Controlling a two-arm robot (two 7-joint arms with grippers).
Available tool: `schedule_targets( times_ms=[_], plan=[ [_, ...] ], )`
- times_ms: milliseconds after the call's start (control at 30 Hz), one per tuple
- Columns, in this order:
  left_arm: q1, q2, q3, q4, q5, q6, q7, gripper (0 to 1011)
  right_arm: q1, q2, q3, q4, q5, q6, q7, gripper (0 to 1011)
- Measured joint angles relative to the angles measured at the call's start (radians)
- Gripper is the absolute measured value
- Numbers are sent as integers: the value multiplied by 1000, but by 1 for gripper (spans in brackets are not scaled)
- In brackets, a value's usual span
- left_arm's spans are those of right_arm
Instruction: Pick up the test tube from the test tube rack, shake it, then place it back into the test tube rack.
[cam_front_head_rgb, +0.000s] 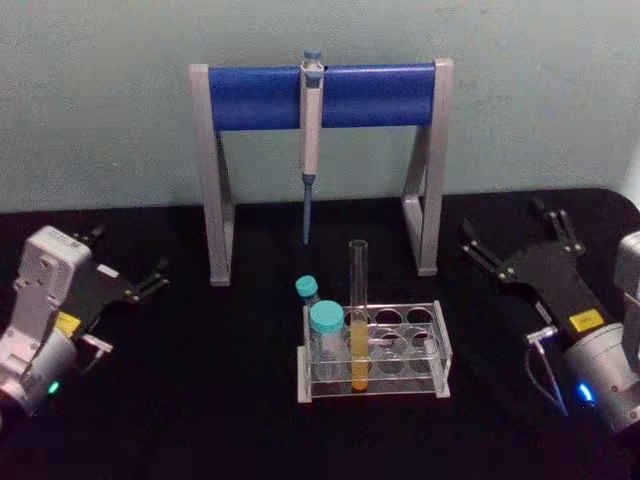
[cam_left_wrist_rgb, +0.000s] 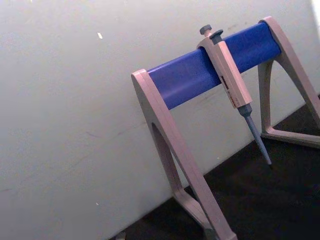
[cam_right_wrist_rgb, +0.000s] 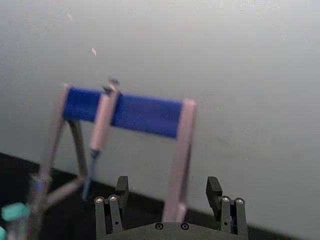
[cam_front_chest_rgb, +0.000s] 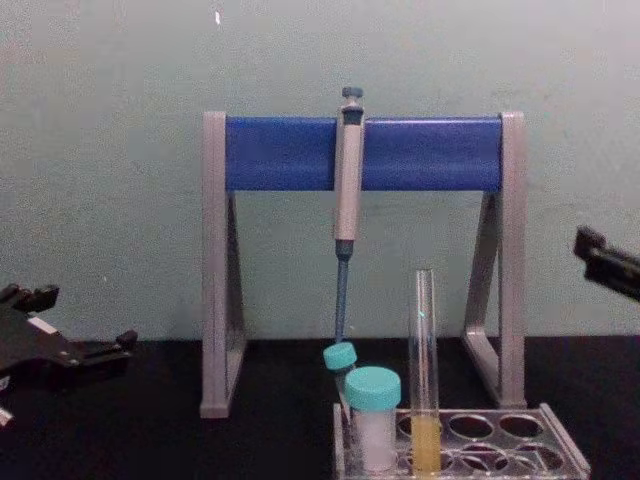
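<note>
Black cloth covers the surface (cam_front_head_rgb: 200, 400) in front of me, with a pale greenish wall (cam_front_head_rgb: 100, 100) behind it.

Far on my left, the left gripper (cam_front_head_rgb: 152, 280) rests low over the surface, pointing toward the middle, well apart from everything. Its fingers are spread.

Moving rightward, the grey-and-blue pipette stand (cam_front_head_rgb: 250, 97) sits at the back against the wall, its two grey legs planted on the black cloth. A pipette (cam_front_head_rgb: 311, 140) hangs from the middle of the blue bar, tip pointing down and clear of the surface.

In front of the stand, near the centre, the test tube rack (cam_front_head_rgb: 400, 385) stands on the cloth. At its left end are two teal-capped vials (cam_front_head_rgb: 325, 340), one behind the other, the rear one leaning a little. Just beside them, to their right, the test tube (cam_front_head_rgb: 358, 315) stands upright in a hole of the rack, with yellow liquid in its lower part and its open top rising well above the rack. The holes to its right hold nothing. Neither gripper touches the tube or the rack.

On my right, the right gripper (cam_front_head_rgb: 515, 232) hovers off the rack's right side, well apart from it, angled toward the back. Its fingers (cam_right_wrist_rgb: 214, 187) are spread wide with nothing between them.
</note>
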Motion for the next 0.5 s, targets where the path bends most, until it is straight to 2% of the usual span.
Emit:
schedule_targets(
  times_ms=[167,500],
  plan=[
    [0,0,0,0,0,0,0,1001,-5,-24,13,43,-14,49,-23,1000],
    [0,0,0,0,0,0,0,1001,3,-61,22,141,-30,123,-14,1000]
  ],
)
